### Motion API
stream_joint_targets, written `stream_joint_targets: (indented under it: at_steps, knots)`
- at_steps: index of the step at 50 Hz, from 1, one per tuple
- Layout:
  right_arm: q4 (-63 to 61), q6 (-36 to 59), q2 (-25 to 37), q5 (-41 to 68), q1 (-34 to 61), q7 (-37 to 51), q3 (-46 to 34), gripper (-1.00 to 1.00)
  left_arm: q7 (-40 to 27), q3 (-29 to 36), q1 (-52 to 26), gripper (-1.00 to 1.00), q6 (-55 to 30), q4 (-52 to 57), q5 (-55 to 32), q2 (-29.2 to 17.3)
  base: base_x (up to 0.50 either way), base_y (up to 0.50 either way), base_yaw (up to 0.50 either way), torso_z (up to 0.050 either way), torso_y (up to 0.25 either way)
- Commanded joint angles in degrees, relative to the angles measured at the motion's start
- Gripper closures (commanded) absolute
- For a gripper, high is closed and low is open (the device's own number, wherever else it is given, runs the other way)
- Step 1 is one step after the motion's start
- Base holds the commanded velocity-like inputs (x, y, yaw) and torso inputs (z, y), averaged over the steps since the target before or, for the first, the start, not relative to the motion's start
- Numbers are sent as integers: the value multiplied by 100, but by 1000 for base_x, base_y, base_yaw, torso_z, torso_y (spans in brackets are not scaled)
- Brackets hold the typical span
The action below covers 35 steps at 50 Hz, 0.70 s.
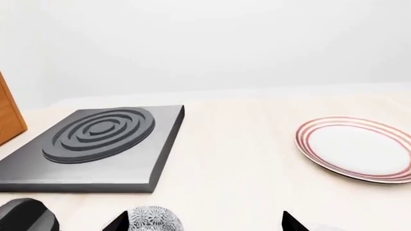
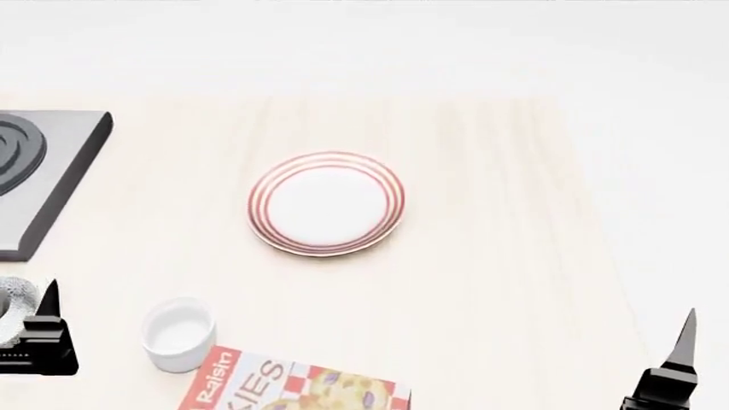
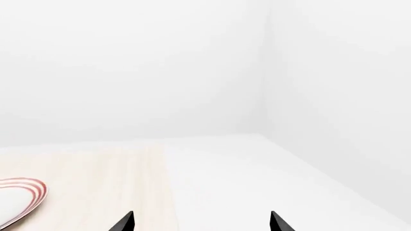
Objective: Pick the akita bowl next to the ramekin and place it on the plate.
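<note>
The plate (image 2: 327,203), white with red rings, lies mid-table; it also shows in the left wrist view (image 1: 356,148) and at the edge of the right wrist view (image 3: 19,199). The ramekin (image 2: 179,333) stands near the front left. A speckled akita bowl (image 1: 153,219) sits low between the spread fingers of my left gripper (image 1: 205,224), close to one fingertip (image 1: 119,222) and untouched. In the head view that bowl (image 2: 9,299) peeks in at the left edge behind a left finger (image 2: 46,329). My right gripper (image 3: 201,224) is open over bare table, holding nothing.
A grey stove slab (image 1: 96,144) with a ringed burner lies at the far left (image 2: 40,171). A cookie box (image 2: 290,386) lies by the ramekin at the front edge. A wooden panel (image 1: 9,113) stands beside the stove. A dark rounded object (image 1: 26,217) sits near the bowl.
</note>
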Motion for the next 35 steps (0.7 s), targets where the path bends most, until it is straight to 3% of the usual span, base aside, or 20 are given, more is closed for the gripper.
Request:
stream_joint_targets:
  at_steps: [1, 35]
  knots:
    - [23, -32, 12, 6, -3, 7, -9, -100, -18, 3, -7, -100, -14, 10, -24, -11, 246, 0, 0, 0, 0]
    - [25, -58, 46, 44, -20, 42, -37, -100, -47, 30, -18, -100, 48, -54, -69, -35, 248, 0, 0, 0, 1]
